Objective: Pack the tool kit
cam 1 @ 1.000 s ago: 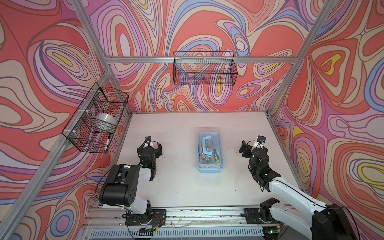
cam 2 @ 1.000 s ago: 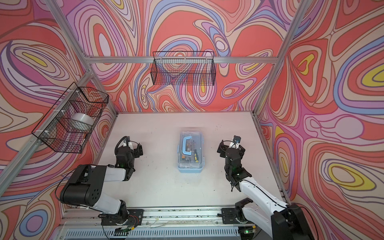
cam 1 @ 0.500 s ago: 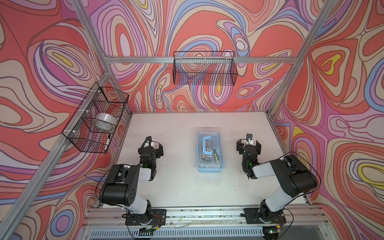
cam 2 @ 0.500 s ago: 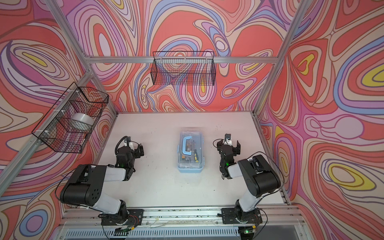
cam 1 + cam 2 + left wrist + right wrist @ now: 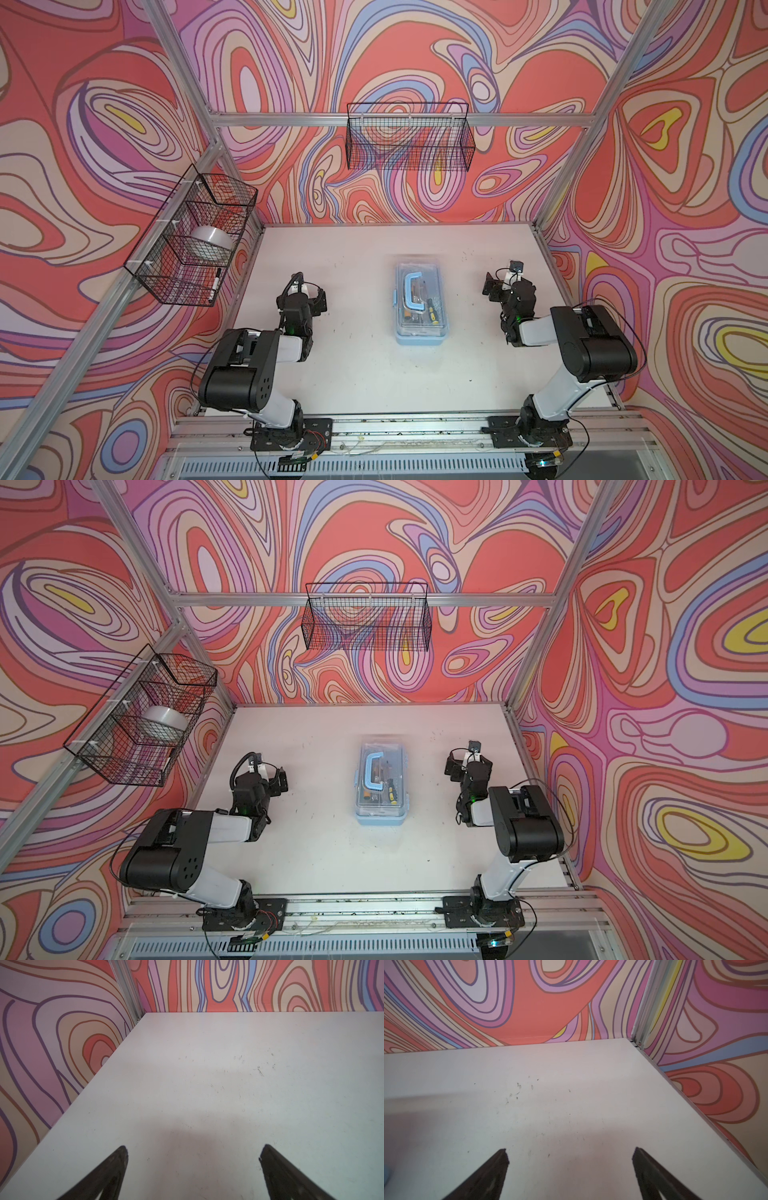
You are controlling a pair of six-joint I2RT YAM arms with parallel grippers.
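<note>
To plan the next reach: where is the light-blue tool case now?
In a top view the tool case lies on the table between the left gripper and the right gripper, touching neither.

The tool kit, a small light-blue case with a clear lid, lies flat and closed near the middle of the white table. Its light-blue handle rests folded on the lid; yellow-and-black tools show through

Robot lab cell: aluminium frame, swirl-printed walls, arms bolted to rail
</note>
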